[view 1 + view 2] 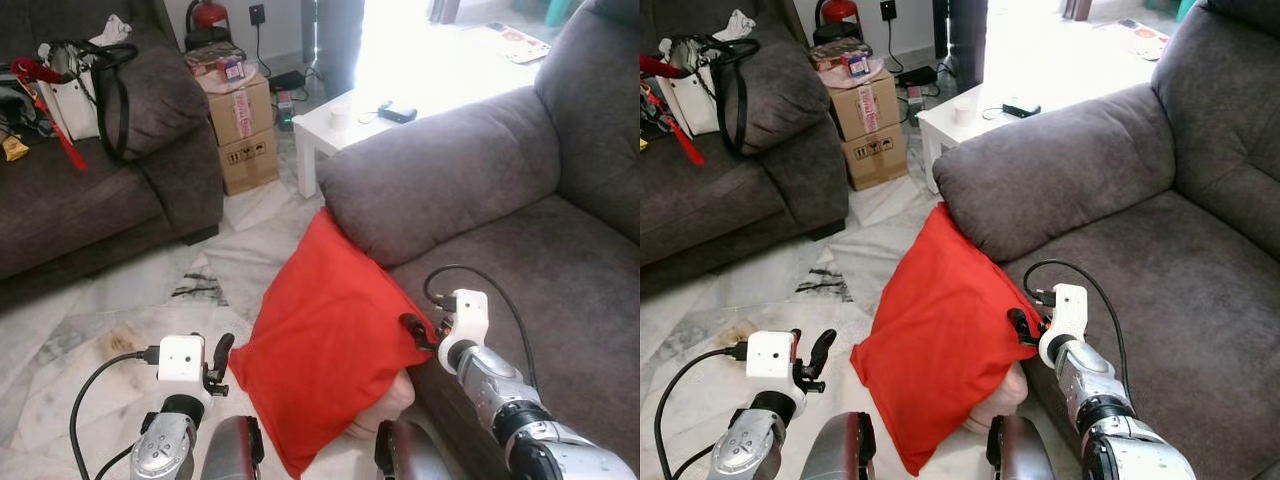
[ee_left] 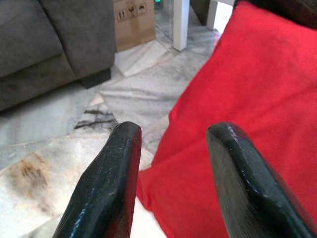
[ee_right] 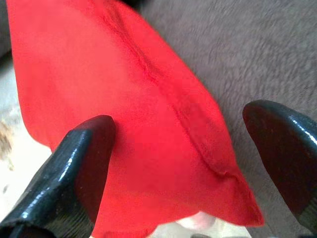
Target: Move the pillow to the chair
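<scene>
Red pillow (image 1: 325, 335): leaning on sofa (image 1: 520, 250) front, floor level. 2 grippers: left gripper (image 2: 171, 173) released beside its corner; right gripper (image 3: 185, 163) spread astride its seam edge. Risk: soft fabric slips from a shallow pinch.

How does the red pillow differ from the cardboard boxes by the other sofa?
The red pillow is soft, plain and leans tilted against the sofa front between both grippers; the cardboard boxes are stiff, brown, taped, and stand stacked upright. The pillow sits near the robot, the boxes farther off. Both rest on the floor.
</scene>
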`<state>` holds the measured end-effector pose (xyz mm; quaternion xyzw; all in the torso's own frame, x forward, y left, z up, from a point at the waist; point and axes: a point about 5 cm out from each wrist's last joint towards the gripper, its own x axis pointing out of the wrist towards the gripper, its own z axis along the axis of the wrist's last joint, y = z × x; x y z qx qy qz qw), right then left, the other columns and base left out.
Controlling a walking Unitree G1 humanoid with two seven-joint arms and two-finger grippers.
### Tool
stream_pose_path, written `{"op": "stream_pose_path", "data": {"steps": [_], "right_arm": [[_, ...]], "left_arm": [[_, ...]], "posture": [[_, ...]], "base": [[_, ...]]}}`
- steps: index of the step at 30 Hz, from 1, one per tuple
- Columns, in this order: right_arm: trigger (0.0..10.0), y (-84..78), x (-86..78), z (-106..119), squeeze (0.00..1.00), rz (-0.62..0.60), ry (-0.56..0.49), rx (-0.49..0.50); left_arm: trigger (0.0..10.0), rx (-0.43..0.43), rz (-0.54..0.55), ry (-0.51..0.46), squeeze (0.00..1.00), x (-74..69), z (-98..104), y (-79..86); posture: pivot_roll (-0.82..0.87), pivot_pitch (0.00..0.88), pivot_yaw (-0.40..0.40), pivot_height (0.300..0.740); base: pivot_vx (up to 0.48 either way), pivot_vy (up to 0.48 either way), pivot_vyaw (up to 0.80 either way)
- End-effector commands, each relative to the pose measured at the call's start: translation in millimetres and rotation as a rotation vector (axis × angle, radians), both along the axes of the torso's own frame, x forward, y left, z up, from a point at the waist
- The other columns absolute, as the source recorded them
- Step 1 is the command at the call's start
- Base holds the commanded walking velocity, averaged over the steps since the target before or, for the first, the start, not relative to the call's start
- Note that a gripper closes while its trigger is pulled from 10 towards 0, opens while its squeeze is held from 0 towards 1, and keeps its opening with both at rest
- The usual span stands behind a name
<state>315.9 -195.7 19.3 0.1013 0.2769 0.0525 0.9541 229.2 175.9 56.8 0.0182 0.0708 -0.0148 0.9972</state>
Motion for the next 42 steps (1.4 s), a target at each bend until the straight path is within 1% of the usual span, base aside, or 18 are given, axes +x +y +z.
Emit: {"op": "stream_pose_path", "data": {"steps": [1, 4, 5, 10, 15, 18, 23, 27, 32, 33, 35, 36, 42], "right_arm": [[10.0, 0.9, -6.3, -7.3, 0.00, 0.011, 0.036, 0.013], [10.0, 2.8, -7.6, -9.0, 0.00, 0.013, 0.046, 0.037], [10.0, 4.6, -9.0, -10.6, 0.00, 0.033, 0.052, 0.036], [10.0, 7.0, -14.2, -16.2, 0.00, 0.055, 0.078, 0.038], [10.0, 9.5, -19.9, -21.5, 0.00, 0.064, 0.093, 0.082], [10.0, 14.2, -23.4, -24.5, 0.00, 0.083, 0.086, 0.115], [10.0, 23.9, -24.6, -25.6, 0.00, 0.099, 0.056, 0.153], [10.0, 33.4, -19.4, -21.2, 0.00, 0.087, 0.021, 0.193], [10.0, 37.0, -14.0, -16.0, 0.00, 0.066, -0.007, 0.226], [10.0, 39.0, -10.7, -12.3, 0.00, 0.063, -0.032, 0.241], [10.0, 39.3, -10.0, -11.3, 0.00, 0.063, -0.041, 0.245], [10.0, 41.2, -6.2, -6.9, 0.00, 0.056, -0.070, 0.260], [10.0, 46.1, 0.9, 1.8, 0.00, 0.055, -0.124, 0.280]], "left_arm": [[10.0, -0.003, -0.009, 0.014, 0.00, -2.3, -0.1, -0.1], [10.0, -0.004, -0.010, 0.014, 0.00, -2.4, -0.2, -0.5], [10.0, -0.006, -0.015, 0.014, 0.00, -2.5, 0.0, -1.3], [10.0, -0.008, -0.023, 0.019, 0.00, -4.3, -0.5, -2.2], [10.0, -0.012, -0.030, 0.026, 0.00, -7.6, -1.2, -3.8], [10.0, -0.014, -0.040, 0.028, 0.00, -11.0, -0.3, -6.9], [10.0, -0.006, -0.058, 0.027, 0.00, -14.0, 2.5, -9.1], [10.0, -0.006, -0.068, 0.009, 0.00, -11.2, 10.2, -9.1], [10.0, -0.008, -0.072, -0.014, 0.00, -8.6, 17.3, -9.4], [10.0, -0.007, -0.069, -0.022, 0.00, -7.9, 20.4, -9.3], [10.0, -0.007, -0.068, -0.025, 0.00, -8.5, 21.7, -9.6], [10.0, -0.007, -0.066, -0.034, 0.00, -8.9, 24.8, -10.4], [10.0, -0.004, -0.057, -0.056, 0.00, -11.2, 33.6, -12.5]], "posture": [[0.05, 0.152, 0.000, 0.604], [0.05, 0.151, 0.001, 0.604], [0.05, 0.150, 0.002, 0.604], [0.05, 0.151, 0.001, 0.604], [0.05, 0.158, 0.000, 0.604], [0.05, 0.173, -0.002, 0.604], [0.06, 0.197, -0.003, 0.604], [0.08, 0.216, -0.007, 0.604], [0.08, 0.231, -0.012, 0.604], [0.09, 0.237, -0.014, 0.604], [0.09, 0.243, -0.016, 0.604], [0.09, 0.249, -0.019, 0.604], [0.11, 0.273, -0.028, 0.604]], "base": [[0.000, 0.000, 0.00], [0.000, 0.000, 0.00], [0.000, 0.000, 0.00], [0.000, 0.000, 0.00], [0.000, 0.000, 0.00], [0.000, 0.000, 0.00], [0.000, 0.000, 0.00], [0.000, 0.000, 0.00], [0.000, 0.000, 0.00], [0.000, 0.000, 0.00], [0.000, 0.000, 0.00], [0.000, 0.000, 0.00], [0.000, 0.000, 0.00]]}}
